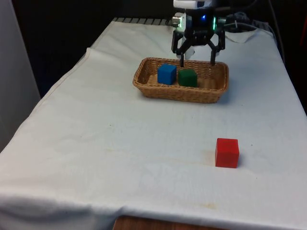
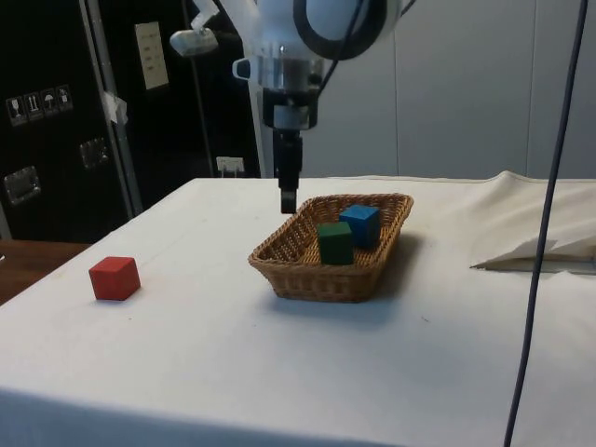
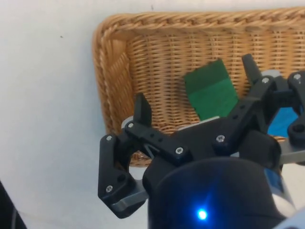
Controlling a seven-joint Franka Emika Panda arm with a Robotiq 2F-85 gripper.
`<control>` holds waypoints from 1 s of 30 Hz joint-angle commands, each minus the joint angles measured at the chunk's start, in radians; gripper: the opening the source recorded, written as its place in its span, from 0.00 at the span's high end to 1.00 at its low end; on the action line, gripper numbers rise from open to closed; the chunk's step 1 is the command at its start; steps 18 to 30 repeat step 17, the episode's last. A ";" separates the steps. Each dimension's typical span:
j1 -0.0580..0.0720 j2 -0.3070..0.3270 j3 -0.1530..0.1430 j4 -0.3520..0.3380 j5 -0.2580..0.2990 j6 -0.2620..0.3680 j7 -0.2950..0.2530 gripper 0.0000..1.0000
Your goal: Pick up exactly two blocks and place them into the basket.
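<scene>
Woven wicker basket (image 1: pixel 144 81), matt, perhaps wooden blocks, white cloth (image 1: pixel 120 158).

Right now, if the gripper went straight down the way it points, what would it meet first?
Probably the basket's rim on the side nearest the front camera: the open gripper hangs above it, though it might meet the basket floor beside it.

I read this as a robotics lab or test room, not a home. The long table draped in a plain white cloth (image 1: pixel 96 158) has its bare wooden edge (image 1: pixel 158 225) peeking out at the near end. From the side I see tall dark cabinets (image 2: pixel 56 130) carrying small white warning stickers (image 2: pixel 37 102) and a pale switch plate (image 2: pixel 150 54). Pale partition panels (image 2: pixel 466 84) close off the room behind, and a loose grey cable (image 2: pixel 545 223) hangs down in front of my side camera.
</scene>
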 commanded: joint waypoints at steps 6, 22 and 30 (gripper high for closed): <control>0.004 -0.025 0.011 0.018 -0.019 -0.029 0.054 0.00; 0.005 -0.059 0.029 0.035 0.000 -0.061 0.089 0.00; 0.005 -0.059 0.029 0.035 0.000 -0.061 0.089 0.00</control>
